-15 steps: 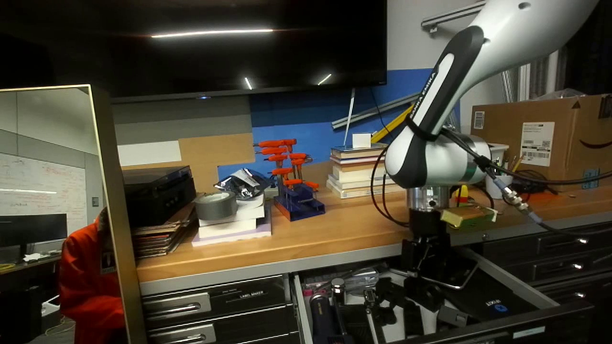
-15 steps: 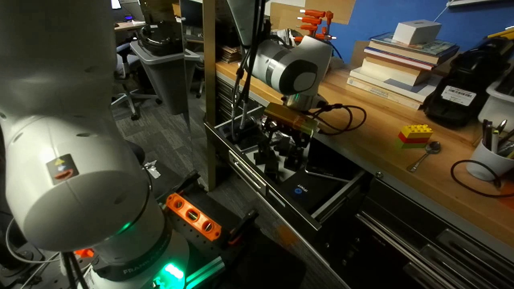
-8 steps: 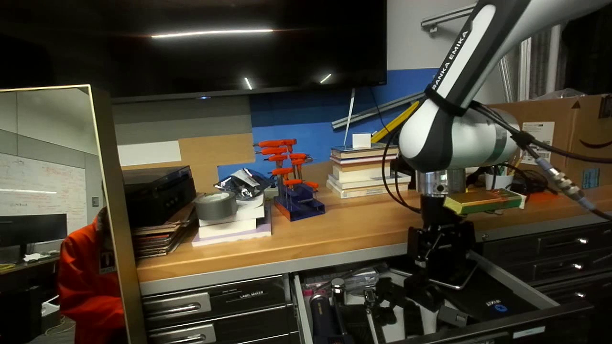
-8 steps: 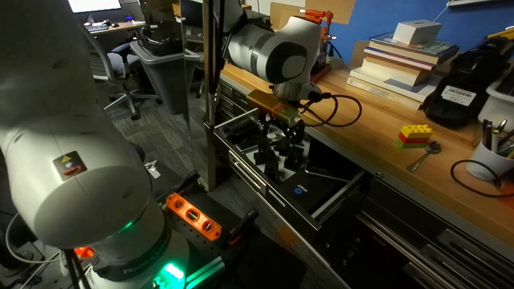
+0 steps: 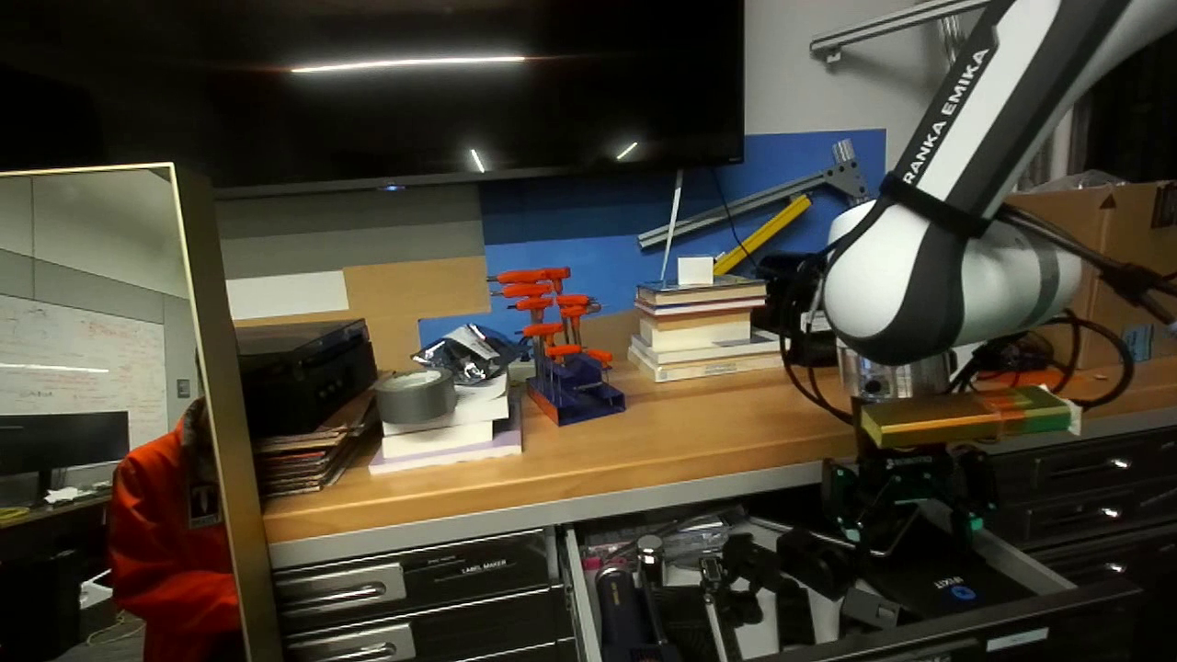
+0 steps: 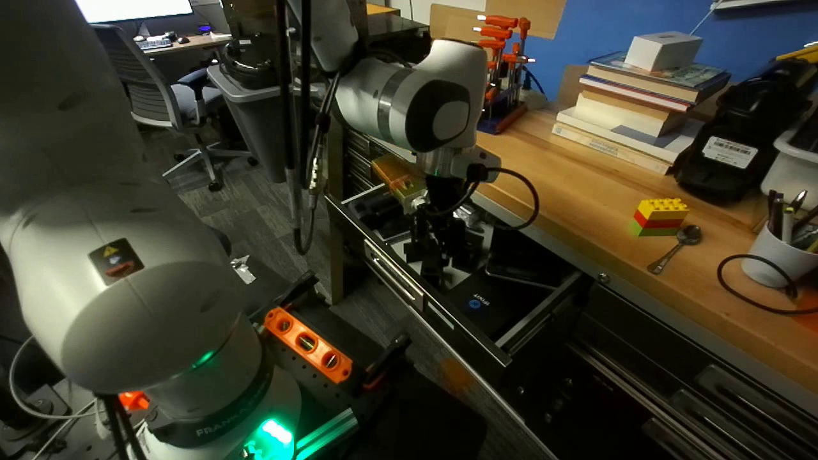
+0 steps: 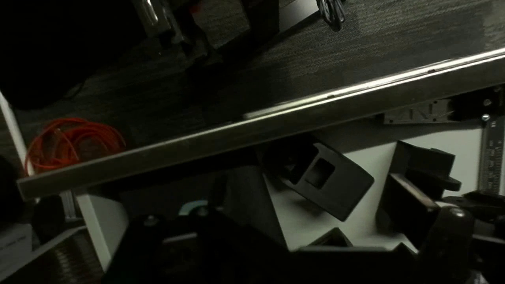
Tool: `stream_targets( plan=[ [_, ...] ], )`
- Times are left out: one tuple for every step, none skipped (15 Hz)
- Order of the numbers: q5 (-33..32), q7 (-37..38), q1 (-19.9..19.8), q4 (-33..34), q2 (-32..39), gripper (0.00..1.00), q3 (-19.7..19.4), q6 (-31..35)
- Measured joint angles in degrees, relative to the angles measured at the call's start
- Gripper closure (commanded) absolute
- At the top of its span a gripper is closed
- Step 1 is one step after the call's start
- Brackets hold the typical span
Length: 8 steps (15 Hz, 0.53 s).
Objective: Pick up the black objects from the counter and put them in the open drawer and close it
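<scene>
The drawer (image 5: 998, 547) is open below the wooden counter (image 5: 680, 441); its front also shows in an exterior view (image 6: 409, 284). Matte-black lumps lie inside: a curved one (image 5: 814, 561) and a blocky one (image 5: 869, 607). In the wrist view a black block with a square hole (image 7: 347, 185) and another black block (image 7: 418, 169) lie on the white sheet. My gripper (image 5: 912, 529) is open and empty, its fingertips wide apart, over the drawer. In an exterior view the gripper (image 6: 445, 239) partly covers the lumps. In the wrist view its dark fingers frame the lower edge.
The drawer also holds a flat black case (image 6: 476, 297), a tablet-like device (image 6: 521, 259) and tools (image 5: 625, 598). On the counter stand books (image 6: 639, 115), a larger black device (image 6: 741, 140), toy bricks (image 6: 661, 217), a spoon (image 6: 687, 236) and a pen cup (image 6: 770, 262).
My gripper has risen a little, turned about its vertical axis and shifted away from the counter, to the right in an exterior view. The drawer and its contents look unmoved.
</scene>
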Motion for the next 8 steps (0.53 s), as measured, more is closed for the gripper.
stream_targets(
  plan=[
    [-0.60,3.23,-0.07,-1.17,-0.10,0.00,-0.47,0.79],
    [-1.12,6.34,-0.18,-2.29,-0.10,0.00,-0.95,1.64],
    [-1.41,9.32,-0.34,-3.32,-0.10,0.00,-1.44,2.27],
    [-1.51,12.00,-0.54,-4.24,-0.09,0.00,-1.95,2.79],
    [-1.53,14.53,-0.76,-4.62,0.17,0.00,-2.52,3.25],
    [-1.53,16.78,-1.04,-4.59,0.55,0.00,-3.05,3.65],
    [-1.52,19.10,-1.30,-4.48,1.05,0.00,-3.58,4.00],
    [-1.51,21.45,-1.52,-4.41,1.58,0.00,-4.14,4.58]
  ],
)
